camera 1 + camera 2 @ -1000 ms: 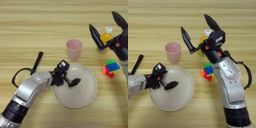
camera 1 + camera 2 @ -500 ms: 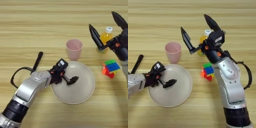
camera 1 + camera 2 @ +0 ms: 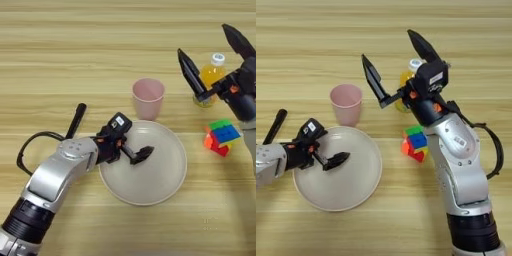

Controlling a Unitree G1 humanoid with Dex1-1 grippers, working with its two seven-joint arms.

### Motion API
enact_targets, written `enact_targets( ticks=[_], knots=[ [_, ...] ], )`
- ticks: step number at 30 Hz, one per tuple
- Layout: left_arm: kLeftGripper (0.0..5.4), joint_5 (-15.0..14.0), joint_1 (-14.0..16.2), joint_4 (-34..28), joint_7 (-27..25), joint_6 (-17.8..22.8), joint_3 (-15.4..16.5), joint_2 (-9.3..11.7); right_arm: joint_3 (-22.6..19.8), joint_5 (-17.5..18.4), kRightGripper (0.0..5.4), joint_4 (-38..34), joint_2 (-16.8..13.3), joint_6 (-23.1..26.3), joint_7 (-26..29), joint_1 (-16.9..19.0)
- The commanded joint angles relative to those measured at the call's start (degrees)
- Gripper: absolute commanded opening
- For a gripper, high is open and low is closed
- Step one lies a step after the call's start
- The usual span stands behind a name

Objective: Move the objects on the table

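The cream plate [image 3: 160, 175] lies at the table's middle, just in front of the pale-pink cup [image 3: 148, 97], which stands upright. My left gripper [image 3: 140, 154] is wide open, low over the left part of the plate. The black marker pen [image 3: 76, 120] lies on the wood left of the plate, beside my left forearm. My right gripper [image 3: 386, 44] is held up at the right, wide open and holding nothing, with a small orange bottle [image 3: 408, 70] behind its fingers.
A multicoloured puzzle cube [image 3: 220, 136] sits right of the plate, below the orange bottle [image 3: 212, 75] with its white cap. A black cable [image 3: 30, 145] loops out from my left arm. The light wooden table [image 3: 75, 40] stretches away behind the cup.
The plate has slid a little away from me and to the left, with my left gripper open over it. The right arm, cup, marker and cube have stayed put.
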Motion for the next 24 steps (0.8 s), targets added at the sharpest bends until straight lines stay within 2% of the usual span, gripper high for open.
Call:
enact_targets(
  ticks=[1,5,18,24],
  knots=[
    [5.37,-0.53,-0.60,-3.87,-0.06,0.84,1.12,-0.35,0.05,-0.25,5.40,0.04,0.14,-0.55,0.15,-0.87],
    [5.37,-3.70,0.28,-9.72,-0.83,4.35,1.95,-0.74,0.09,-0.25,5.40,-0.06,0.17,-0.58,0.13,-0.71],
    [5.37,-8.59,1.52,-22.62,1.18,11.00,2.40,-1.78,0.11,-0.12,5.40,-0.11,0.31,-0.86,0.22,-0.39],
    [5.37,-11.99,1.81,-27.50,2.60,13.70,3.34,-2.52,0.10,0.01,5.40,-0.04,0.27,-1.05,0.25,-0.33]
  ],
)
